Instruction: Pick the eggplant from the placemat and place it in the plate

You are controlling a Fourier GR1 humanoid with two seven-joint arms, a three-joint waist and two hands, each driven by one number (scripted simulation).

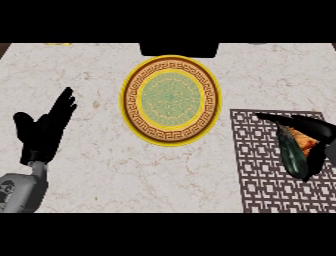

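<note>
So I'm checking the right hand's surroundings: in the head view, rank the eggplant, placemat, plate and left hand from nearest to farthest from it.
1. eggplant, beside the right hand's outstretched fingers.
2. placemat, directly beneath that hand.
3. plate, centre of the counter, leftward.
4. left hand, far left side.

1. The light is even and moderately bright over the whole pale marble counter [90,165], with no clear direction to it.
2. No hard cast shadows show under the plate [170,101] at 12 o'clock or the placemat [274,195] at 4 o'clock.
3. No glare or bright hotspot appears on any surface.
4. The black left hand [44,129] at 9 o'clock reads as a flat dark shape with almost no shading.
5. The right hand [315,131] at 3 o'clock is equally dark, and the dark green thing beside it, possibly the eggplant [295,154], is hard to separate from it.
6. Edges look soft and slightly blurred throughout.
7. The counter narrows toward 12 o'clock from the steep viewpoint.
</note>
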